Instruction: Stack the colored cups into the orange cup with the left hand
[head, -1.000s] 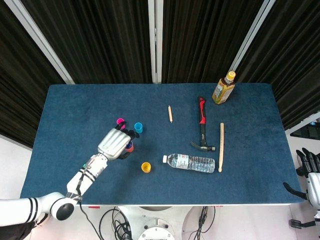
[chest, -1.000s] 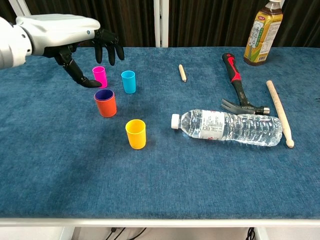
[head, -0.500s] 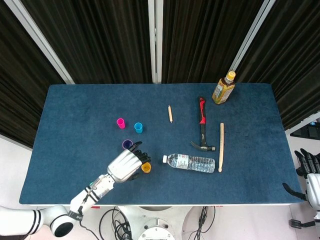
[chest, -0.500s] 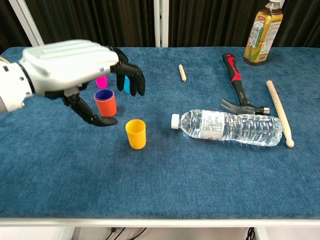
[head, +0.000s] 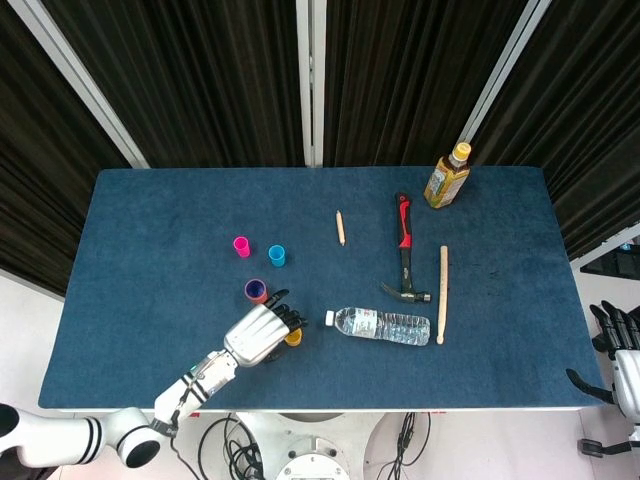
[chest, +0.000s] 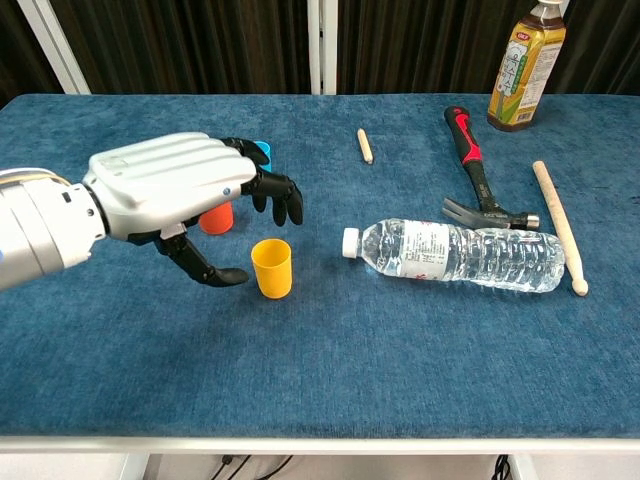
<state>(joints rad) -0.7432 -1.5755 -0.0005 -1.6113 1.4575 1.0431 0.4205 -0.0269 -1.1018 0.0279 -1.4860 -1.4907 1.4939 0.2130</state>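
The orange cup (head: 256, 291) stands on the blue table with a purple cup nested inside it; in the chest view only its lower side (chest: 216, 219) shows behind my left hand. A yellow cup (chest: 271, 267) stands upright in front of it. My left hand (chest: 170, 190) hovers at the yellow cup's left with its fingers (chest: 283, 198) spread above the rim and the thumb low beside the cup wall, holding nothing. In the head view that hand (head: 262, 334) hides part of the yellow cup (head: 293, 338). A pink cup (head: 241, 246) and a cyan cup (head: 277, 256) stand further back. My right hand (head: 617, 345) hangs off the table's right edge.
A clear water bottle (chest: 450, 255) lies just right of the yellow cup. Behind it lie a red-handled hammer (chest: 475, 175), a long wooden stick (chest: 560, 225) and a short stick (chest: 365, 145). A tea bottle (chest: 522, 65) stands at the back right.
My left hand has come from the pink cup at the back toward the front and lower, past the orange cup, to the yellow cup. The cups have not moved.
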